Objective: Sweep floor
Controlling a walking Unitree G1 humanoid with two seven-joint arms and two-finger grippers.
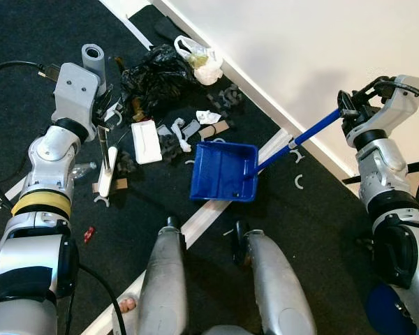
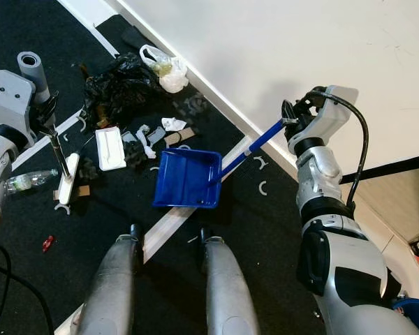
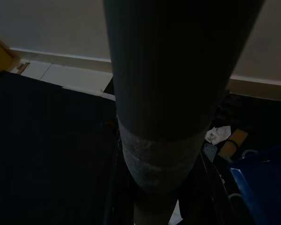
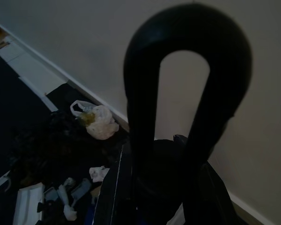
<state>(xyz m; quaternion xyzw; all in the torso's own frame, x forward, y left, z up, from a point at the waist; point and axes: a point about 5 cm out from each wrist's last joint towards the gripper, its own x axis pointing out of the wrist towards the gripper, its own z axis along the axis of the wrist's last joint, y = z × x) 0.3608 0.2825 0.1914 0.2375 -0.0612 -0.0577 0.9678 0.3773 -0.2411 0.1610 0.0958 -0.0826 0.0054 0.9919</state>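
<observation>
We look down on a black carpet (image 1: 42, 42) crossed by a pale strip (image 1: 216, 209), with a white wall (image 1: 300, 42) and its baseboard running diagonally beside it.

Rubbish lies scattered on the carpet near the wall: a crumpled black plastic bag (image 1: 153, 80), a white plastic bag (image 1: 202, 61) just beside the baseboard, a flat white tray (image 1: 146, 142), scraps of paper and cardboard (image 1: 209, 124), a clear plastic bottle (image 2: 28, 181) and a small red bit (image 1: 89, 234).

Our right hand (image 1: 349, 105) is clamped on the top end of the dustpan's blue handle (image 1: 304, 136); the wrist view shows the handle's black loop close up. The blue dustpan (image 1: 222, 171), hard plastic and square, rests on the carpet with one corner over the pale strip, its open edge toward the rubbish.

Our left hand (image 1: 101, 105) is closed around a thick grey broom handle (image 2: 57, 153). The broom's narrow white head (image 1: 106, 171) sits on the carpet left of the tray. In the left wrist view a thick grey tube (image 3: 171, 108) blocks the middle.

Our two silver legs (image 1: 216, 286) stand below the dustpan.
</observation>
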